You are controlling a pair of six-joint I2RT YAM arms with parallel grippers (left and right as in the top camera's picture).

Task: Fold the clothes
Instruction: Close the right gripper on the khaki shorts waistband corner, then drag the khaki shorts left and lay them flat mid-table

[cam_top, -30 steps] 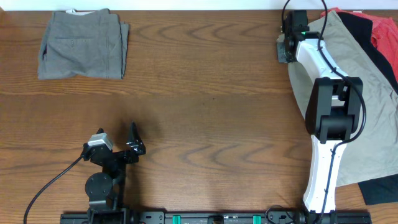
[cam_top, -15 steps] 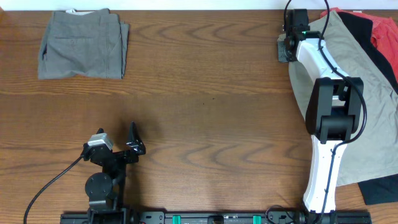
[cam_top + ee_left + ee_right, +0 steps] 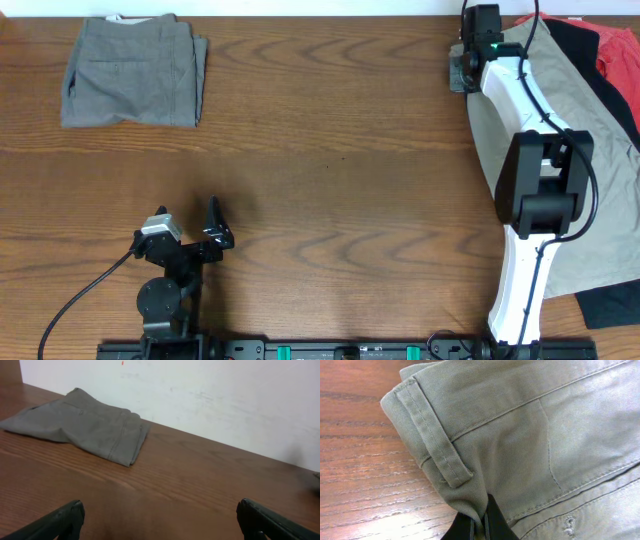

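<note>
a folded pair of grey shorts [image 3: 133,72] lies far ahead of the left claw [image 3: 218,225], a bit to its left, near the back edge of the table [image 3: 350,150]. the left claw is wide open and holds nothing; it is held up high near the front. well off to its right, the right claw [image 3: 479,521] is pinched tight on a corner of the khaki shorts [image 3: 610,200], right by a belt loop [image 3: 432,440] on the waistband. the rest of the khaki shorts lies spread out behind that claw, toward the front and right, on top of some black cloth [image 3: 580,40] and red cloth [image 3: 620,55]. this looks like the grab-and-pull step, before any fold. next, the right claw likely needs to drag the shorts left onto bare wood, keeping its pinch firm, so the left claw can help lay them flat.
</note>
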